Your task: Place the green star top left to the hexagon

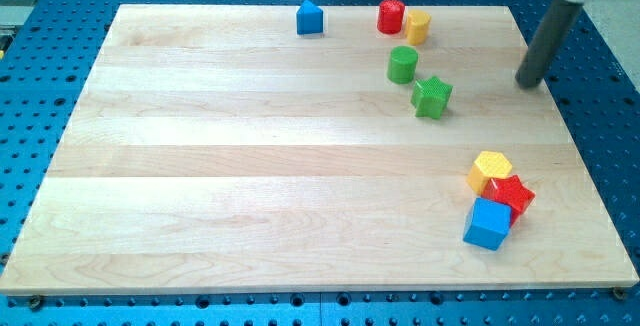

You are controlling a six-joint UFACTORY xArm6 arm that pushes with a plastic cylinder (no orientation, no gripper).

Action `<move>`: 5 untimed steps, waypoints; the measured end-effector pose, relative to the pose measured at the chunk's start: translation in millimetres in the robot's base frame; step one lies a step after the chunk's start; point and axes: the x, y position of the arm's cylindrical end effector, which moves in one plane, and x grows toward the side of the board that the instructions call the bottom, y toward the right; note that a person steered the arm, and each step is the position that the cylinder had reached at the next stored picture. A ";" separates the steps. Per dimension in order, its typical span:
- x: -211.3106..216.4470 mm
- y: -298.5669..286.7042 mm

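The green star (432,97) lies on the wooden board in the upper right part of the view. The yellow hexagon (490,170) lies lower right, touching a red star (513,195). My tip (525,83) rests on the board to the right of the green star, apart from it by roughly a star's width or more, and well above the hexagon. The dark rod rises from it toward the view's top right corner.
A green cylinder (403,64) sits just up-left of the green star. A red cylinder (391,16) and a yellow block (417,27) touch near the top edge. A blue pentagon-like block (310,17) stands top centre. A blue cube (488,224) touches the red star.
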 end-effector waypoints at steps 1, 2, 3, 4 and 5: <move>3.4 -74.3; 33.7 -136.7; 122.2 -141.6; 126.7 -142.9; 100.4 -156.2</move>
